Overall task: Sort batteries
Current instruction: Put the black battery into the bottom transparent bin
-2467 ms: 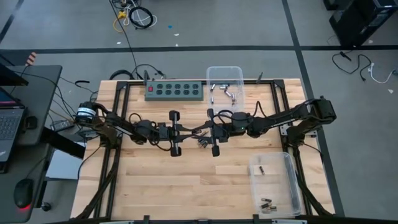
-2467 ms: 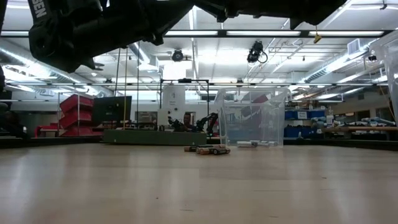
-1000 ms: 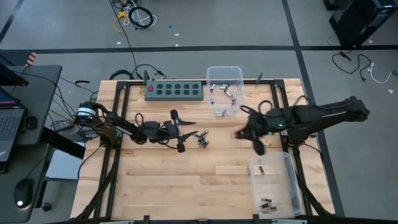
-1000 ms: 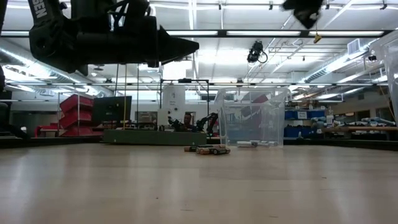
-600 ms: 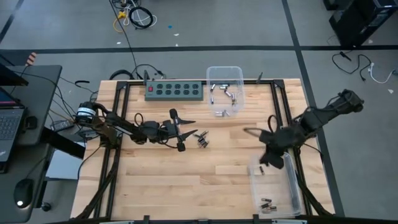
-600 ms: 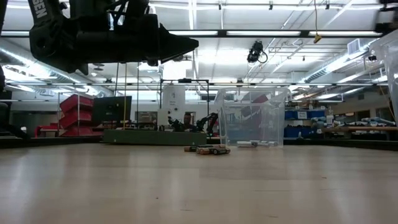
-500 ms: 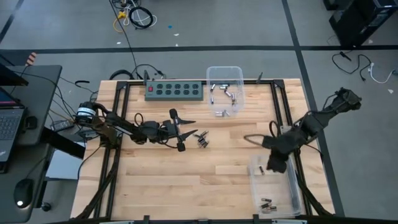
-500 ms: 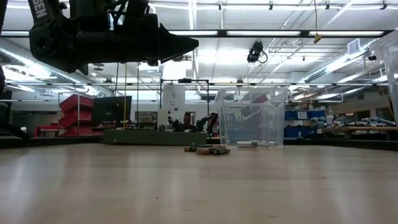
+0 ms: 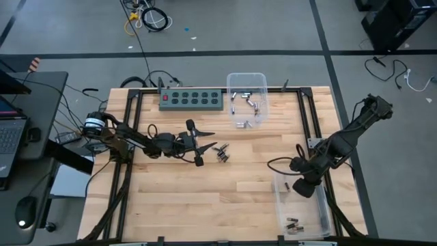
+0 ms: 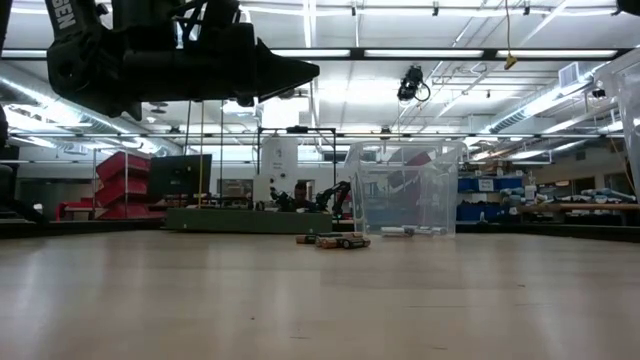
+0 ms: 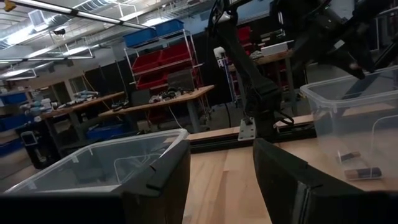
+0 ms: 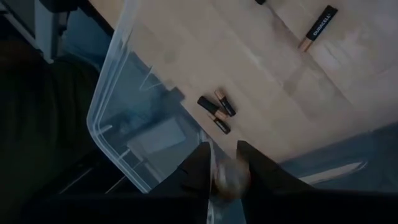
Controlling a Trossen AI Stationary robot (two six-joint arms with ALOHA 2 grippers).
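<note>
Several loose batteries (image 9: 222, 152) lie in a small heap on the wooden table's middle; they also show in the low view (image 10: 335, 240). My left gripper (image 9: 203, 143) hangs open and empty just left of the heap, pointing toward the table's right. My right gripper (image 9: 301, 184) is above the clear near-right bin (image 9: 314, 219), shut on a battery (image 12: 229, 177). Dark batteries (image 12: 216, 112) lie on that bin's floor. Silvery batteries (image 9: 244, 102) lie in the clear far bin (image 9: 263, 82). My right gripper pinches a small battery between its two fingers (image 12: 252, 163). Only a round, blurred end (image 12: 230, 180) shows between them. The fingers point down from above, and the battery is lifted clear above the near-right bin's floor.
A green power strip (image 9: 192, 100) lies at the table's far edge, left of the far bin. In the left wrist view both bins show, the far one (image 11: 93, 163) and the near-right one (image 11: 354, 112). A laptop and a mouse are on a side desk, off the table's left.
My right gripper has swung from the table's middle right toward the near right corner and now hangs over the near-right bin, pointing down. The battery heap has kept still.
</note>
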